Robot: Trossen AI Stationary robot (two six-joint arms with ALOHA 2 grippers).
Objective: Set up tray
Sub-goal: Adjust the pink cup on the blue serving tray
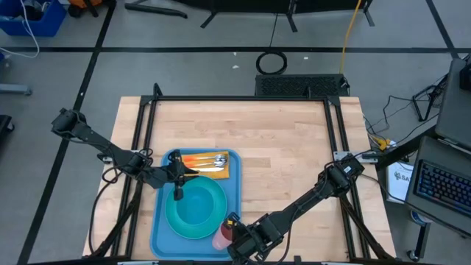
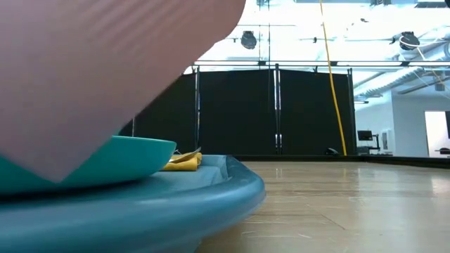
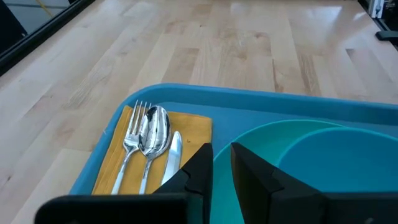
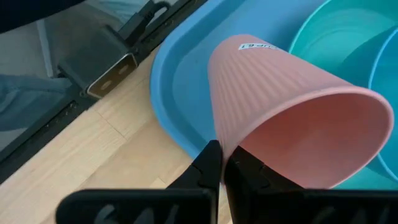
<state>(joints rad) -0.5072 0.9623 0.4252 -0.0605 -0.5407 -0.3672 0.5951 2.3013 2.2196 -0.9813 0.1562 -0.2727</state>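
One light-blue tray (image 1: 160, 234) sits at lower centre-left of the high view. On it — one turquoise plate (image 1: 193, 217), one blue bowl (image 1: 197, 207) inside the plate, one pink ribbed cup (image 4: 283, 112), one yellow napkin (image 3: 193, 134). The napkin carries three utensils — one fork (image 3: 132, 144), one spoon (image 3: 153, 129), one knife (image 3: 172, 157).

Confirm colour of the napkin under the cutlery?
Mustard yellow napkin, plain, no pattern. Clearest in the left wrist view.
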